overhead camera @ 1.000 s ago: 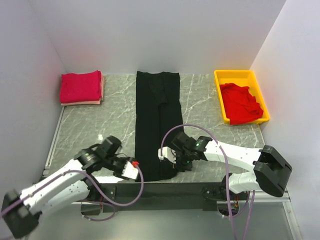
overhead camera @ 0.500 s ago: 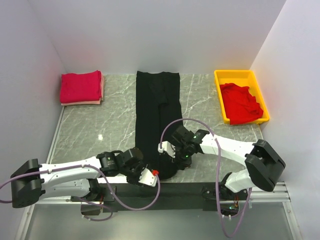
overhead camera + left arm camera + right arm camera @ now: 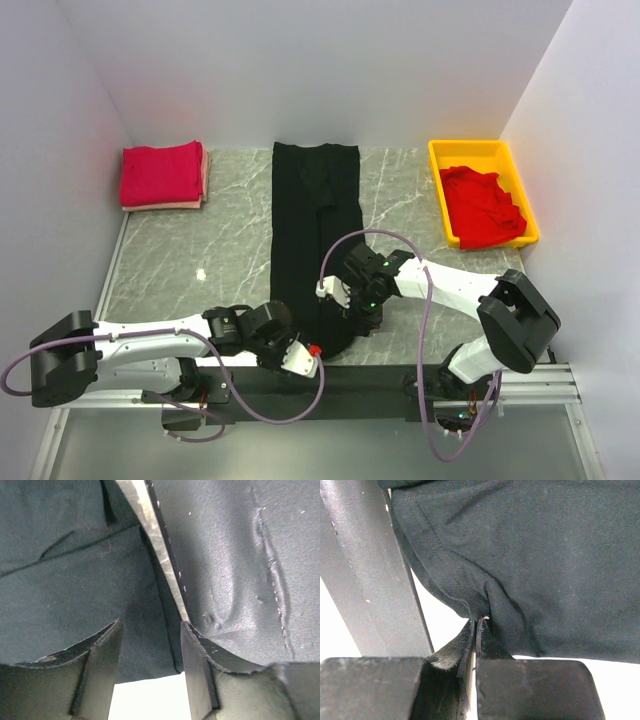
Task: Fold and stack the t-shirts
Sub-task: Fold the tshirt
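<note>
Black shirt (image 3: 315, 220) lies in a long folded strip down the middle of the desk (image 3: 200, 250). Right jaws pinch its near end tight. Left jaws stand partly apart at that end, holding nothing. Red shirts (image 3: 160, 172) sit folded far left; another red shirt (image 3: 483, 208) lies in the yellow tray (image 3: 470, 147) far right.

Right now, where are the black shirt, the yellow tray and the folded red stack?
black shirt (image 3: 315, 200): top view, middle of the long strip.
yellow tray (image 3: 465, 147): top view, its far rim.
red stack (image 3: 160, 172): top view, middle of the top layer.
</note>
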### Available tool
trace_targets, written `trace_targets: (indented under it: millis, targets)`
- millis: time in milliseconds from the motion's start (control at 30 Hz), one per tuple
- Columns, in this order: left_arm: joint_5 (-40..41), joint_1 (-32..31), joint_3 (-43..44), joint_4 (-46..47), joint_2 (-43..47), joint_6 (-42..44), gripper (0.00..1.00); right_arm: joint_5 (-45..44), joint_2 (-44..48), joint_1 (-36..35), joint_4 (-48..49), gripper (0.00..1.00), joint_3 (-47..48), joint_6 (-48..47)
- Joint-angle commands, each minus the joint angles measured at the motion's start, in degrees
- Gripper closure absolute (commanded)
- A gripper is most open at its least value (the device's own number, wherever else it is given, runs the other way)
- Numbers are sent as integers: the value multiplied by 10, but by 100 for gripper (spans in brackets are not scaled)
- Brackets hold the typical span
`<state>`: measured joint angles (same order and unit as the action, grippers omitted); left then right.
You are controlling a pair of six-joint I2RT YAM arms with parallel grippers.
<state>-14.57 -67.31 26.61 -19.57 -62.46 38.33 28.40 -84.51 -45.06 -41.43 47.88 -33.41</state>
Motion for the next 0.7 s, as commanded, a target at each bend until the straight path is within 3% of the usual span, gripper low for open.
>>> trace_targets:
  millis: [0,333,467,667]
  targets:
    - [-10,-14,8,2,9,-4,46,11,0,5,-10,100,20,-15]
    - [4,-14,-2,17,-65,-5,51,14,11,8,-11,100,11,-15]
    - [-5,-6,3,12,-67,-4,64,16,10,8,-12,100,12,-17]
    - [-38,54,48,-22,-129,9,81,17,9,13,-18,100,15,-22]
